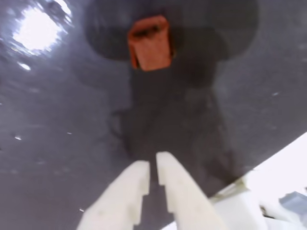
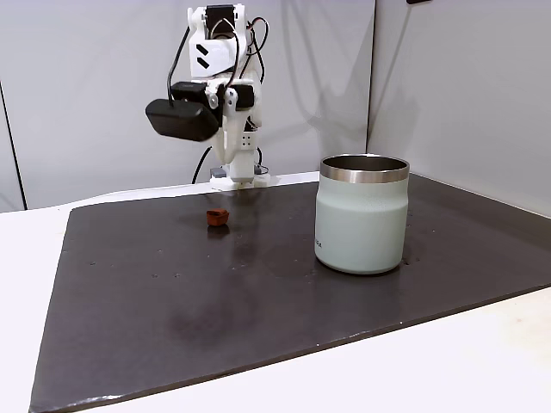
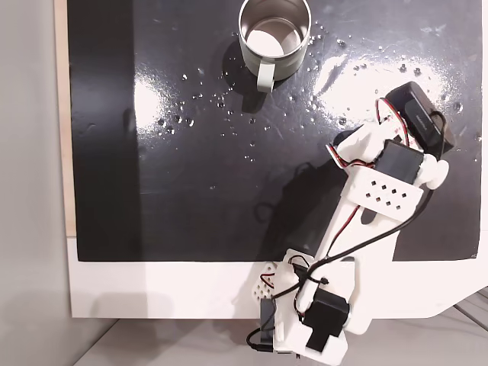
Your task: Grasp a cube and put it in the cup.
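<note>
Wrist view blurs the cube (image 1: 149, 43); end effector (image 1: 152, 165) base cut off below

The white arm (image 2: 225, 95) stands folded at the back of the dark surface (image 2: 258, 292), its upper links raised and its wrist tipped forward. In the wrist view the end effector (image 1: 152, 165) points downward, its two white fingers (image 1: 125, 191) nearly together, holding nothing.

wrist view blurred | glare on dark mat (image 3: 152, 99) | fixed views bright, sharp
</note>
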You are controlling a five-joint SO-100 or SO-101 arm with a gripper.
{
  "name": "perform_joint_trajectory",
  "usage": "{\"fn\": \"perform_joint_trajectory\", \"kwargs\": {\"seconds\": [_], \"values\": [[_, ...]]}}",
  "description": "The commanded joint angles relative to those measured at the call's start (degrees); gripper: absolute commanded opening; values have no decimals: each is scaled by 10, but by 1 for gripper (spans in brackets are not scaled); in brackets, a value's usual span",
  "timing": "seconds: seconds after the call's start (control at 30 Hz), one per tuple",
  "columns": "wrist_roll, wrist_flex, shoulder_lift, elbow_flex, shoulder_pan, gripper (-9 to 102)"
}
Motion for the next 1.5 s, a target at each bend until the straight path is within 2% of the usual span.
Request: {"fn": "perform_joint_trajectory", "kwargs": {"seconds": [0.0,0.3,0.57,0.67,0.93,1.47], "values": [[-33,37,-9,-47,-16,0],[-40,45,-15,-52,-3,4],[-42,48,-48,-52,29,29],[-47,48,-52,-52,36,35],[-49,47,-59,-52,44,35],[-11,-68,-131,-47,66,34]]}}
